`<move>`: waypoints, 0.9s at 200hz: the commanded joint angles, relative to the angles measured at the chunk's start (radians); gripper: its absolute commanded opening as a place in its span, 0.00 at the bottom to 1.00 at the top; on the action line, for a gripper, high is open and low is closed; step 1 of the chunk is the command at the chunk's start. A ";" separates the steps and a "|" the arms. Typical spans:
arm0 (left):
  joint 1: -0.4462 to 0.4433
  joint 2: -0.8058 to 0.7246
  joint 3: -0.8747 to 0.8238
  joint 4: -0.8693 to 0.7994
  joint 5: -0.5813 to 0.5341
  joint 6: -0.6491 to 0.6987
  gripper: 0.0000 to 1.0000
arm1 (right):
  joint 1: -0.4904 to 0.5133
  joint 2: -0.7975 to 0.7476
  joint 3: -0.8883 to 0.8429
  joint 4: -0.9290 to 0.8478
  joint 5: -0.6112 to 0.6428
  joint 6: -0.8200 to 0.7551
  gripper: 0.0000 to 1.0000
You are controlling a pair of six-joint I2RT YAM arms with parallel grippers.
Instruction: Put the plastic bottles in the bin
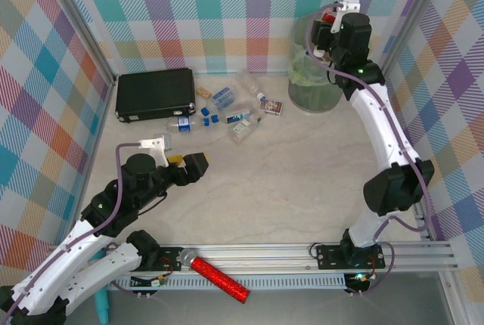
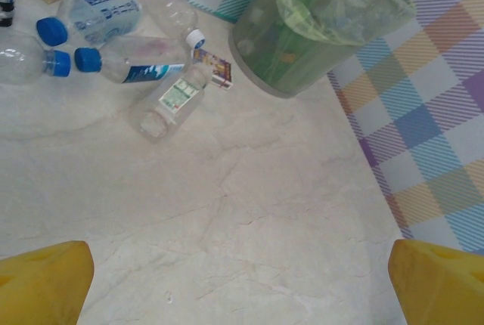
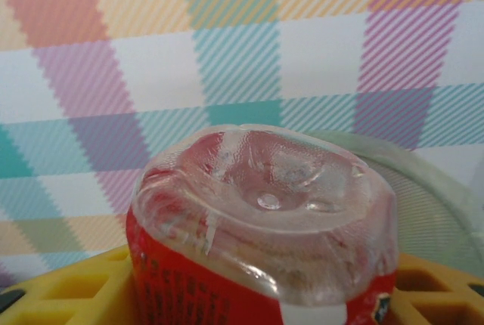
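Overhead, the right gripper [image 1: 327, 34] clamps a red-labelled bottle [image 3: 265, 212] above the bin [image 1: 310, 94], which stands at the tabletop's far right corner. The left gripper [image 1: 190, 165] hangs near the left edge, its jaws spread wide and holding nothing. Other plastic bottles [image 1: 227, 113] lie by the far edge, beside a black case [image 1: 155, 94].

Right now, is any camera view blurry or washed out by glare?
Top external: evenly lit and sharp, soft shadows only. Left wrist: the clear bottles are crisp, the yellow fingertips blurred at the bottom corners. Right wrist: the red-labelled bottle is very close, small glints on its clear base, nothing washed out.
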 commanded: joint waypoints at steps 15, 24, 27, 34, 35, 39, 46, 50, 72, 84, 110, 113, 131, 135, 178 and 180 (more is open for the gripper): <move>-0.017 0.003 0.056 -0.072 -0.049 0.016 1.00 | -0.077 0.095 0.073 0.155 0.021 -0.035 0.56; -0.017 0.008 0.072 -0.092 -0.066 0.024 1.00 | -0.096 0.121 0.090 0.168 0.008 -0.034 0.56; -0.016 0.010 0.078 -0.100 -0.070 0.028 1.00 | -0.103 0.132 0.097 0.170 0.003 -0.036 0.56; -0.016 0.015 0.092 -0.116 -0.081 0.037 1.00 | -0.114 0.154 0.115 0.176 -0.005 -0.039 0.56; -0.016 0.016 0.093 -0.117 -0.082 0.038 1.00 | -0.116 0.157 0.117 0.177 -0.006 -0.039 0.56; -0.016 0.018 0.100 -0.125 -0.089 0.043 1.00 | -0.121 0.169 0.128 0.180 -0.010 -0.042 0.56; -0.016 0.023 0.112 -0.136 -0.099 0.050 1.00 | -0.131 0.193 0.148 0.187 -0.010 -0.055 0.56; -0.016 0.026 0.118 -0.142 -0.104 0.054 1.00 | -0.137 0.207 0.162 0.189 -0.010 -0.060 0.56; -0.017 0.046 0.151 -0.168 -0.129 0.070 1.00 | -0.170 0.285 0.232 0.199 -0.021 -0.083 0.56; -0.016 0.059 0.166 -0.180 -0.147 0.076 0.99 | -0.188 0.318 0.254 0.214 -0.022 -0.096 0.56; -0.017 0.081 0.177 -0.195 -0.182 0.084 1.00 | -0.212 0.368 0.285 0.219 -0.042 -0.080 0.58; -0.016 0.084 0.177 -0.197 -0.185 0.086 1.00 | -0.212 0.373 0.290 0.216 -0.043 -0.079 0.59; -0.016 0.095 0.175 -0.194 -0.199 0.091 1.00 | -0.212 0.395 0.308 0.205 -0.062 -0.073 0.75; -0.016 0.099 0.173 -0.193 -0.200 0.092 1.00 | -0.212 0.397 0.311 0.201 -0.062 -0.068 0.77; -0.016 0.115 0.169 -0.181 -0.202 0.104 1.00 | -0.206 0.371 0.350 0.094 -0.072 -0.030 0.82; -0.016 0.116 0.168 -0.181 -0.201 0.104 0.99 | -0.206 0.369 0.350 0.092 -0.070 -0.030 0.83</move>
